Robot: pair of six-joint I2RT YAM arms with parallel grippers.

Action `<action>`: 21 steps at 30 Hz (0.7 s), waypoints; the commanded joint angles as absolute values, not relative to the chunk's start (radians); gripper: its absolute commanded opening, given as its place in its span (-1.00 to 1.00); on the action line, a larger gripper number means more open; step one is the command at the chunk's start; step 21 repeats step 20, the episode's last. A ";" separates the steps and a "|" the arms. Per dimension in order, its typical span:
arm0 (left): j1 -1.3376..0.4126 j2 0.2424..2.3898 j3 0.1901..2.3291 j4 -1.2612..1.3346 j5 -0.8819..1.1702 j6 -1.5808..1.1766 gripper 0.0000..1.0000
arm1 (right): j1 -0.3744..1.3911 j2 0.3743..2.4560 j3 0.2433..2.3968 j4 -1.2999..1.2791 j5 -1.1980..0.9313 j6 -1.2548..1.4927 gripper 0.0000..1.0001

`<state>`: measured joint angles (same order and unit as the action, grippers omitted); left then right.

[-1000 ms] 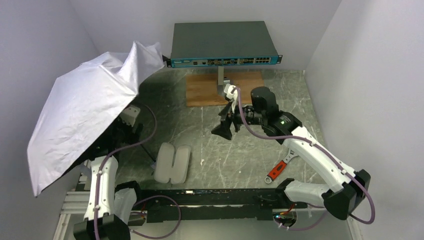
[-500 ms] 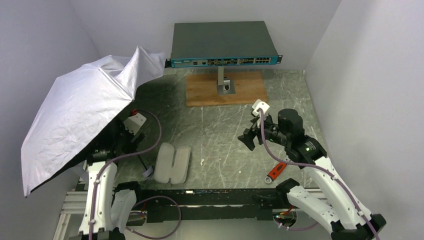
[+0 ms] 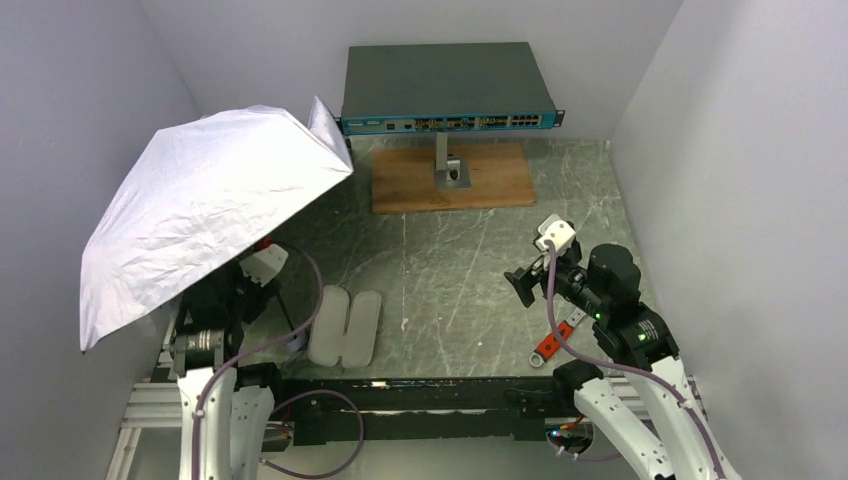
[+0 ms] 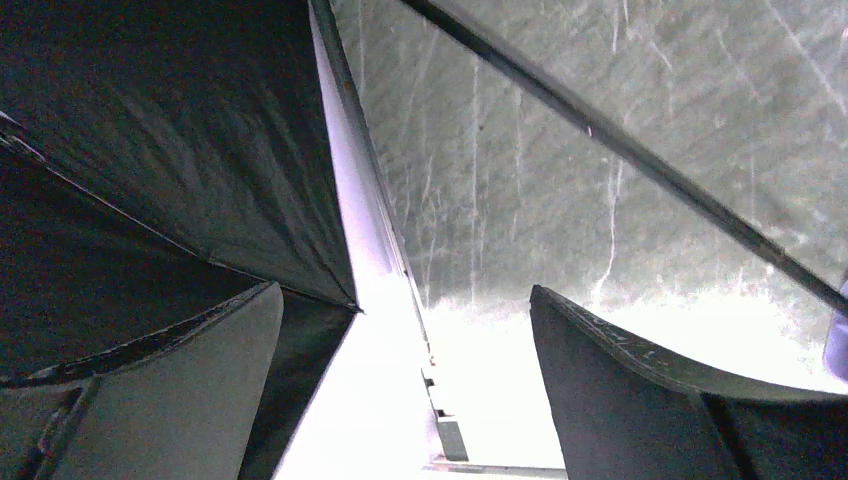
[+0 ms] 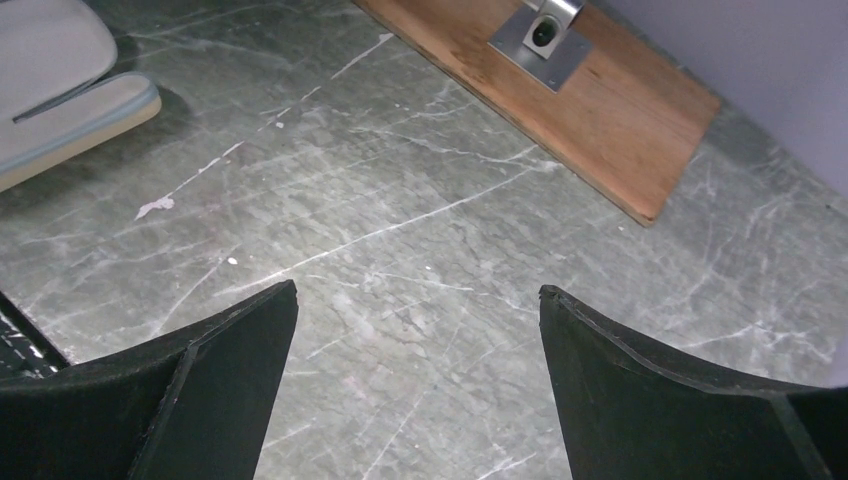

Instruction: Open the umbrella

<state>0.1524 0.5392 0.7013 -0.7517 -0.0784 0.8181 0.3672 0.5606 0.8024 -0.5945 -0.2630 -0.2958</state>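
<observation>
The umbrella [image 3: 200, 205] is open, its silvery-white canopy spread over the table's left side and tilted toward the left wall. Its thin black shaft [image 3: 288, 318] slants down to a small pale handle [image 3: 297, 342] beside the cream case. My left gripper [image 3: 228, 292] sits mostly hidden under the canopy's edge. In the left wrist view it [image 4: 405, 290] is open and empty, with the black inside of the canopy [image 4: 170, 150] on the left and the shaft [image 4: 620, 150] crossing beyond the fingers. My right gripper [image 3: 522, 285] is open and empty above bare table at the right, as the right wrist view [image 5: 419, 288] also shows.
A cream clamshell case [image 3: 345, 325] lies open at front centre and shows in the right wrist view [image 5: 60, 80]. A wooden board [image 3: 490, 180] with a metal post holds a network switch [image 3: 445, 85] at the back. A red-handled tool [image 3: 552, 342] lies under the right arm.
The right arm has pulled back from the table's middle toward the near right. The canopy has swung and now spreads flatter, further toward the back, and the left arm has drawn nearer.
</observation>
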 commanded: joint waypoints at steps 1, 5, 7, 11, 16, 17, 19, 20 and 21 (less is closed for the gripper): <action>0.149 0.429 0.625 -0.779 -0.115 0.869 0.99 | 0.352 0.521 0.794 -0.622 -0.225 -0.347 0.84; 0.149 0.371 0.594 -0.790 -0.128 0.871 0.99 | 0.342 0.478 0.783 -0.653 -0.216 -0.383 0.87; 0.149 0.348 0.583 -0.784 -0.133 0.872 0.99 | 0.338 0.458 0.782 -0.665 -0.210 -0.396 0.89; 0.149 0.312 0.573 -0.784 -0.126 0.873 0.99 | 0.321 0.430 0.787 -0.691 -0.201 -0.415 0.99; 0.149 0.288 0.580 -0.774 -0.115 0.864 0.99 | 0.296 0.385 0.776 -0.707 -0.211 -0.441 1.00; 0.149 0.285 0.583 -0.770 -0.105 0.854 0.99 | 0.291 0.374 0.774 -0.708 -0.210 -0.445 1.00; 0.149 0.286 0.595 -0.769 -0.083 0.844 0.99 | 0.285 0.362 0.773 -0.709 -0.198 -0.451 1.00; 0.148 0.291 0.604 -0.768 -0.077 0.844 0.99 | 0.281 0.355 0.772 -0.710 -0.192 -0.456 1.00; 0.148 0.291 0.604 -0.768 -0.077 0.844 0.99 | 0.281 0.355 0.772 -0.710 -0.192 -0.456 1.00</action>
